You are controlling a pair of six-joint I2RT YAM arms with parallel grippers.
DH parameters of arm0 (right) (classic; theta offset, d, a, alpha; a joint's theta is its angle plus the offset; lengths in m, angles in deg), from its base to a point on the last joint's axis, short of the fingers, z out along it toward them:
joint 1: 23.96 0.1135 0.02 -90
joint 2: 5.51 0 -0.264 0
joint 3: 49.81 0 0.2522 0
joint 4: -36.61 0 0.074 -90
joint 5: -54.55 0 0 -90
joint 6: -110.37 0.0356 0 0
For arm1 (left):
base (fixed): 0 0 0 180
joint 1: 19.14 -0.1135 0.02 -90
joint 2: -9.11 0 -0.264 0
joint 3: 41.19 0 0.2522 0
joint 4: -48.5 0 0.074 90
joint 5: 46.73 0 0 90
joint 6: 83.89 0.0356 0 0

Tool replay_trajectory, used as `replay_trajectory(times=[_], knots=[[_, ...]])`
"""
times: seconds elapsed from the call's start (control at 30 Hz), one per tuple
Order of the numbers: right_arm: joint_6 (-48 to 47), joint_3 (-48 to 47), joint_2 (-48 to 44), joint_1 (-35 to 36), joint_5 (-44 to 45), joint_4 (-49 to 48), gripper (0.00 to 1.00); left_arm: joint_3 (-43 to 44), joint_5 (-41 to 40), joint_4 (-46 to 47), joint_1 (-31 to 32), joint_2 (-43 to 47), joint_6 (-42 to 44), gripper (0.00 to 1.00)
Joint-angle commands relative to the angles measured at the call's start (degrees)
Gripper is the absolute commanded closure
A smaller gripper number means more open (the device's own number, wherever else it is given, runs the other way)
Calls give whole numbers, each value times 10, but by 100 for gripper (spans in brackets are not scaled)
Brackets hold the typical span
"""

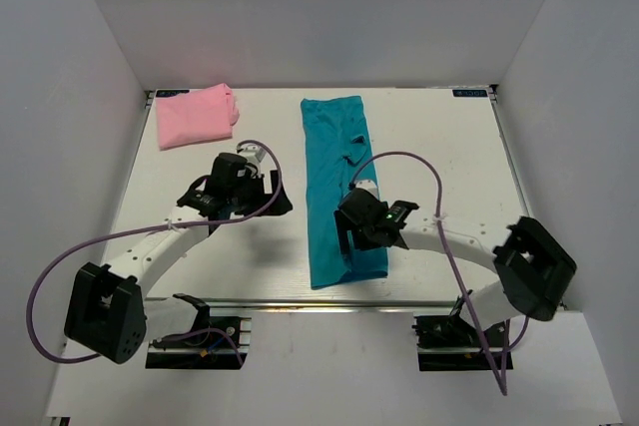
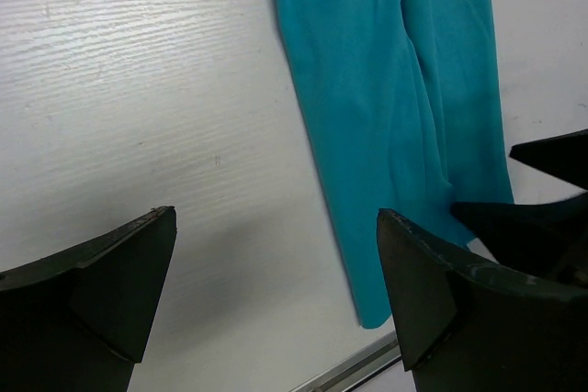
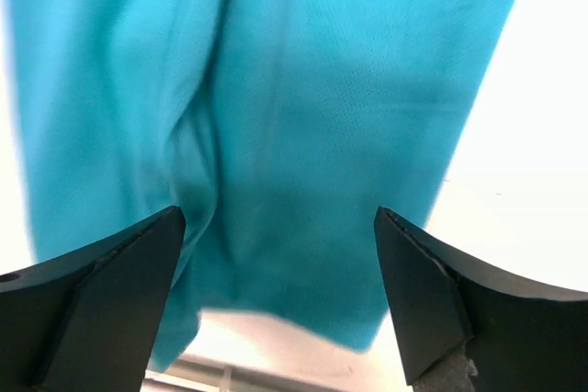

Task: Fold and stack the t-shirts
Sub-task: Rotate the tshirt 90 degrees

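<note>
A teal t-shirt [image 1: 337, 177] lies folded into a long narrow strip down the middle of the white table, from the back to near the front edge. A folded pink t-shirt [image 1: 195, 115] lies at the back left. My left gripper [image 1: 262, 197] is open and empty above bare table, left of the teal strip [image 2: 395, 89]. My right gripper [image 1: 351, 231] is open and empty, hovering over the near end of the teal strip [image 3: 303, 117]. Its near hem shows between the fingers.
The table's front metal edge [image 1: 329, 304] runs just beyond the strip's near end. White walls enclose the table on three sides. Purple cables loop above both arms.
</note>
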State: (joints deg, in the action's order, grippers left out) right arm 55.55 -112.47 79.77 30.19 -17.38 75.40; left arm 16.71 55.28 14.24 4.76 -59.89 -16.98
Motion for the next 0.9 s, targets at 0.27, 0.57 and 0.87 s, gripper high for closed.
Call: replay_trajectory(times=[0.27, 0.57, 0.87], knots=[[-115, 35, -117, 19, -93, -33, 10, 13, 21, 3, 26, -41, 11, 0], [-21, 21, -48, 41, 6, 32, 10, 7, 4, -8, 42, -41, 11, 0], [44, 118, -158, 37, 55, 26, 10, 1, 9, -12, 59, -48, 11, 0]])
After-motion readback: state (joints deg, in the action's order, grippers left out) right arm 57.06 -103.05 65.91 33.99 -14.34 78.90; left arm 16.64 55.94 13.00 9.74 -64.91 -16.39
